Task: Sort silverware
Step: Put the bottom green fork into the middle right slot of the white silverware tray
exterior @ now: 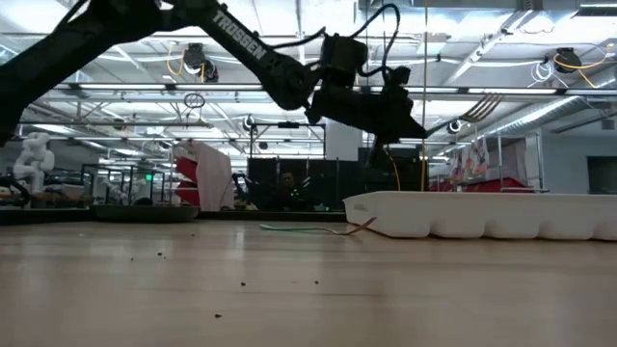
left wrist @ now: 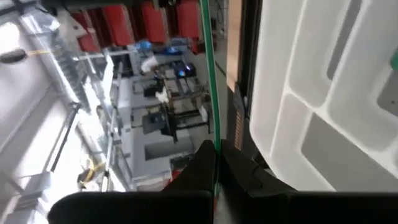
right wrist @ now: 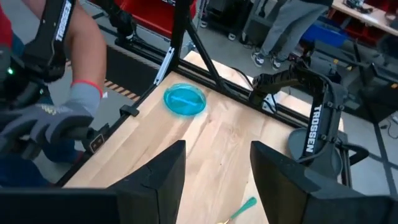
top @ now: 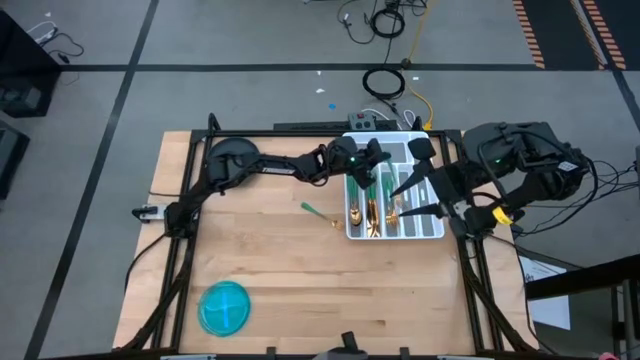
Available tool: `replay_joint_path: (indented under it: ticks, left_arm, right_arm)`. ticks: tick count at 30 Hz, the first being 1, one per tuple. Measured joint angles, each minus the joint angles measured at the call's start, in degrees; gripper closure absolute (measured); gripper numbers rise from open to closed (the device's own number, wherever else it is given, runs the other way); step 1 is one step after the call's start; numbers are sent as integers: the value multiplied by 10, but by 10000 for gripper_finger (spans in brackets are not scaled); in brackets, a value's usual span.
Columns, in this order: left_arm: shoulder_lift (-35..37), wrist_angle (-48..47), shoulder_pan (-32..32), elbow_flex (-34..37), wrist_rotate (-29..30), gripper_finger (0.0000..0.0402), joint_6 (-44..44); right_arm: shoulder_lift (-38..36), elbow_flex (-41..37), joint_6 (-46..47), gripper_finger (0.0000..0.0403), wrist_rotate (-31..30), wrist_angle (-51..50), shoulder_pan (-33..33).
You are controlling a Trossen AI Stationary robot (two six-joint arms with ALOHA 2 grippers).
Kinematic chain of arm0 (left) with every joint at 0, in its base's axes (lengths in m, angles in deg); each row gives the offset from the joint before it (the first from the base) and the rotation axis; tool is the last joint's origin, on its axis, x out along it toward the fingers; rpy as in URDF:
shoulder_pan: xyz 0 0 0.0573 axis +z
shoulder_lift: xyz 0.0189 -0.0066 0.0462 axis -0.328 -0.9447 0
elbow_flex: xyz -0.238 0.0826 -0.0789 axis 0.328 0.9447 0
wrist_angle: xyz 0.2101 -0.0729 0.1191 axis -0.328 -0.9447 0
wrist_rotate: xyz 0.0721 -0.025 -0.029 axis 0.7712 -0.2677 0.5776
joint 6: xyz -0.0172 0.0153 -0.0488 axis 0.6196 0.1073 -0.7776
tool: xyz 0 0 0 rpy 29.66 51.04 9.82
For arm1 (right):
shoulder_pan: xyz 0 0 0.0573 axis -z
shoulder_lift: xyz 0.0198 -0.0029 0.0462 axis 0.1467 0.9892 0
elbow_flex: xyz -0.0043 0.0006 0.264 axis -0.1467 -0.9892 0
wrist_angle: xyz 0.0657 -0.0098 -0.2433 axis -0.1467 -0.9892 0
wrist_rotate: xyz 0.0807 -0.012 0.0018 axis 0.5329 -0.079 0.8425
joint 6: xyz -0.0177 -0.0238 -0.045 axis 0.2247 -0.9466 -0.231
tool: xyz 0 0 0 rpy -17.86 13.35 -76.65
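Over at two o'clock on the wooden desk sits the white compartmented tray, and both arms are gathered above it. From where I stand, the left gripper reaches in from the nine o'clock side and hangs over the tray's left compartments, its jaws pinched shut on a fork: the slim green handle runs straight out between the dark fingers in the left wrist view, and in the low view the gold tines stick up and out past the gripper, well above the tray rim. The right gripper comes in from the three o'clock side and hovers over the tray's middle and right compartments; its jaws stand partly open with bare desk showing between them and nothing in them.

Several pieces of silverware already lie in the tray's left compartments, gold heads toward six o'clock, with green handles showing in the slots just beside them. One more utensil lies loose on the desk at the tray's nine o'clock, just off its left wall, green handle pointing away from the tray and gold head nearest it.

Down at seven o'clock, well apart from all that, rests the round blue bowl. A person's gloved hand shows beyond the desk's edge in the right wrist view.
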Motion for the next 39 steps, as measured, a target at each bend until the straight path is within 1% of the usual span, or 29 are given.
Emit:
replay_joint_path:
  ticks: [2, 7, 11, 16, 20, 24, 31, 34, 39]
  left_arm:
    - [-13, 21, 1, 0, -15, 394, 0]
    - [-37, 18, 1, 0, -18, 394, 13]
    - [-51, 17, -3, 0, -32, 394, 24]
    - [-56, -10, -16, 0, -33, 394, 35]
    - [-56, -31, -11, 0, -32, 394, 84]
    - [-61, -12, -8, 0, -30, 394, 95]
    - [-74, -19, -11, 0, -27, 394, 122]
    - [-79, -17, -14, -1, -23, 394, 122]
    - [-79, -19, -14, -1, -16, 394, 94]
  right_arm:
    - [0, 0, 3, 232, 0, 0, 0]
    - [0, 0, 15, 232, 0, 0, 0]
    - [0, 0, 26, 232, 1, -1, -1]
    - [0, 0, 32, 232, 1, -4, -10]
    - [0, 0, 46, 232, 2, -5, -22]
    - [0, 0, 50, 232, 2, -5, -32]
    - [0, 0, 59, 232, 2, -6, -46]
    - [0, 0, 61, 232, 2, -7, -52]
    - [0, 0, 64, 232, 2, -13, -63]
